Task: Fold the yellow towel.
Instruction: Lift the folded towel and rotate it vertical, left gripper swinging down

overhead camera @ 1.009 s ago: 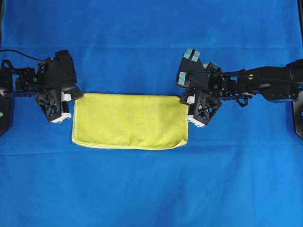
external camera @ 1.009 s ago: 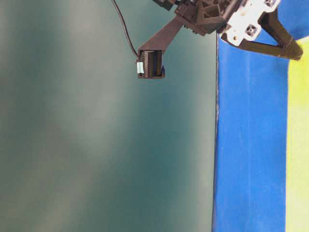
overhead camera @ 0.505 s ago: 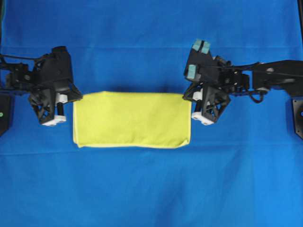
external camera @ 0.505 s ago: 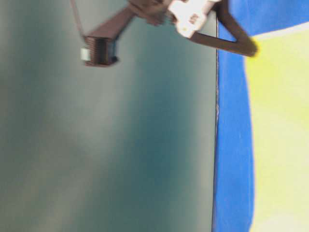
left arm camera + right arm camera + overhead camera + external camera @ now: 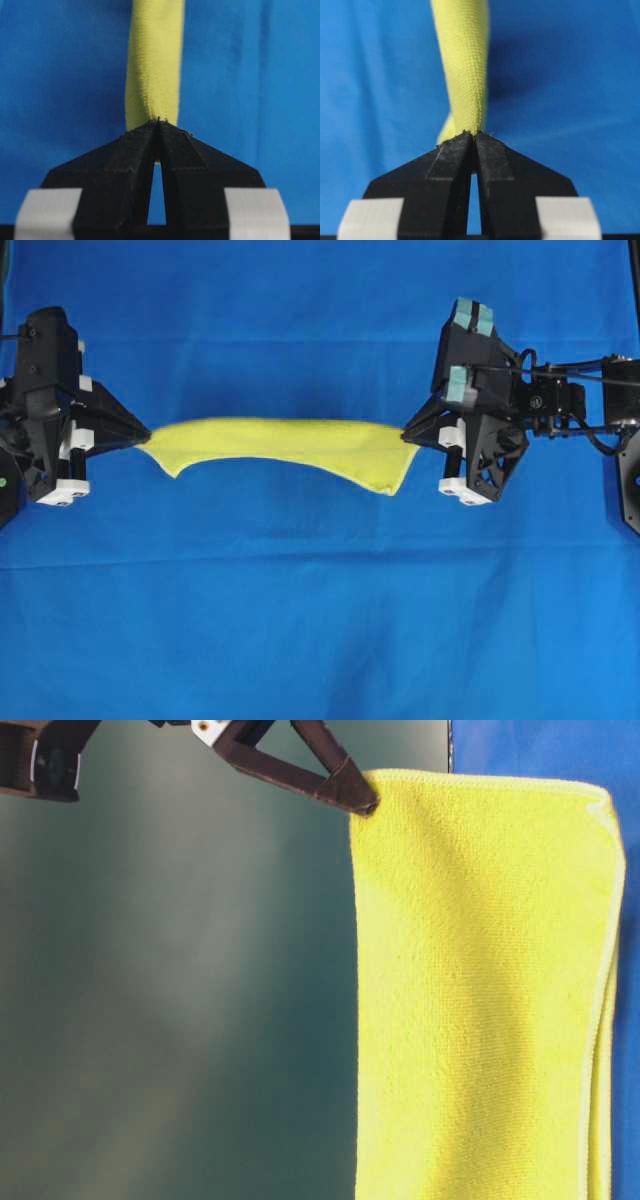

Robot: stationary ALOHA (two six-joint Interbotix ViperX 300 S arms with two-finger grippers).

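The yellow towel (image 5: 285, 443) hangs folded in the air, stretched between both grippers above the blue cloth. My left gripper (image 5: 143, 437) is shut on the towel's left end. My right gripper (image 5: 408, 433) is shut on its right end, where a corner droops down. In the left wrist view the towel (image 5: 154, 65) runs straight away from the pinched jaws of the left gripper (image 5: 158, 121). The right wrist view shows the same: the towel (image 5: 462, 65) leaves the closed right gripper (image 5: 473, 134). At table level the towel (image 5: 480, 990) hangs as a doubled sheet from the right gripper.
A large blue cloth (image 5: 320, 620) covers the whole table beneath the towel. Black arm mounts sit at the far left edge (image 5: 8, 490) and far right edge (image 5: 630, 480). The table-level view shows a dark green wall (image 5: 180, 1000) behind.
Both grippers have risen and drawn apart with the towel's ends pinched. The towel, flat on the cloth a second ago, now hangs stretched in the air between them.
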